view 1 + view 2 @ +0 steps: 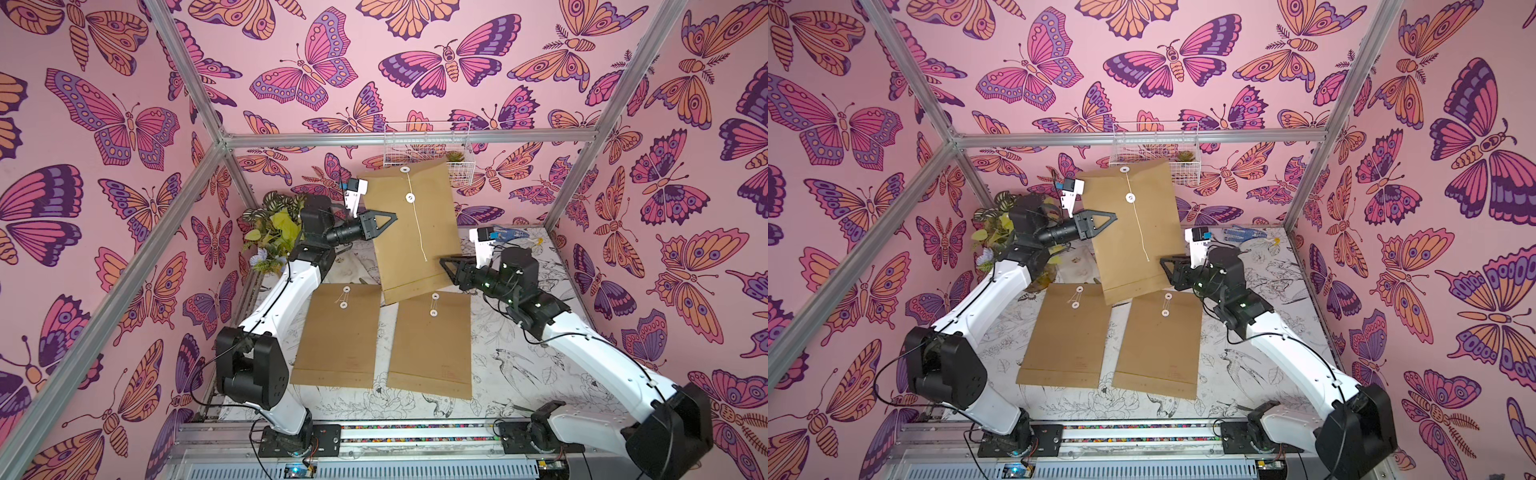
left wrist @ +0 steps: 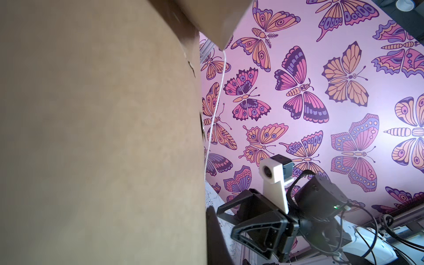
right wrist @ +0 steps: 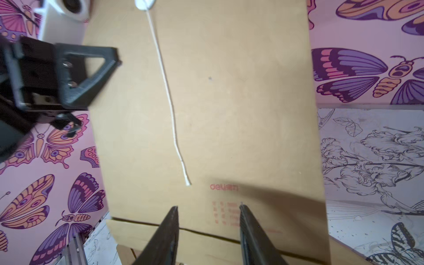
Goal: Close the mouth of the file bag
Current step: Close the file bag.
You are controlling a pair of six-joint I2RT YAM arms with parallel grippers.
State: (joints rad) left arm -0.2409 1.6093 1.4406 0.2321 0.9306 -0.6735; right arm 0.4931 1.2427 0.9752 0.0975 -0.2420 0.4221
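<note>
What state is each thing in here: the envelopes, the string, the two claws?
Raised file bag: held in the air, tilted, untied.
String: unwound, hanging loose down its front.
File bag nearer the left arm: lying flat, string wound.
File bag nearer the right arm: lying flat, string wound.
Left gripper: shut on the raised bag's edge.
Right gripper: open, holding nothing.

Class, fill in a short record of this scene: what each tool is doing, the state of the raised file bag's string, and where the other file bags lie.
left tool: shut on the raised file bag at its side edge
right tool: open, pointing at that bag's lower part
string: unwound, hanging loose
left-side file bag: flat on the table, string wound
right-side file bag: flat, string wound
</note>
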